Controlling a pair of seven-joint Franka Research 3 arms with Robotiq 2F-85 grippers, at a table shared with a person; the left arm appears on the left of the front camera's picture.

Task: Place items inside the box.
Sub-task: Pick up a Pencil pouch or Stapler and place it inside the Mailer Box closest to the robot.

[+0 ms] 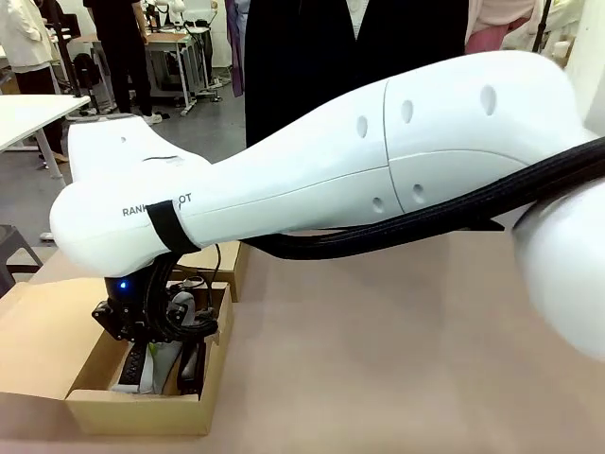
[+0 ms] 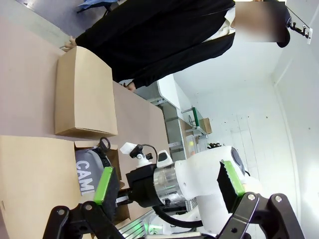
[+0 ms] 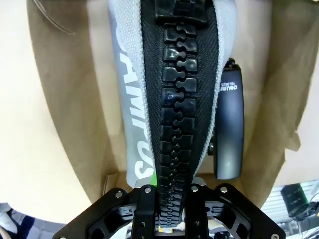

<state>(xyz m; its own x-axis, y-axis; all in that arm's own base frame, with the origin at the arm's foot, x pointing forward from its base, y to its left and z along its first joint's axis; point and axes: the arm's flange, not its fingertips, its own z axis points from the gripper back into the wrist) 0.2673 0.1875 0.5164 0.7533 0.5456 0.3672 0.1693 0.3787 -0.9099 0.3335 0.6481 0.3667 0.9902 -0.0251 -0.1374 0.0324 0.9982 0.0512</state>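
Pinching the grey pencil case (image 3: 127, 99) by its zip, the right claw (image 3: 172, 195) hangs it straight below into the box (image 3: 65, 124), black stapler (image 3: 229, 134) just beside. Letting go now could flop it onto that stapler, I reckon. Meanwhile the left claw (image 2: 167, 182) is spread, empty.

right gripper (image 1: 159, 329) down in cardboard box (image 1: 132, 412), table (image 1: 397, 359) left side | grey pencil case (image 1: 167, 358), black stapler (image 1: 192, 365) inside
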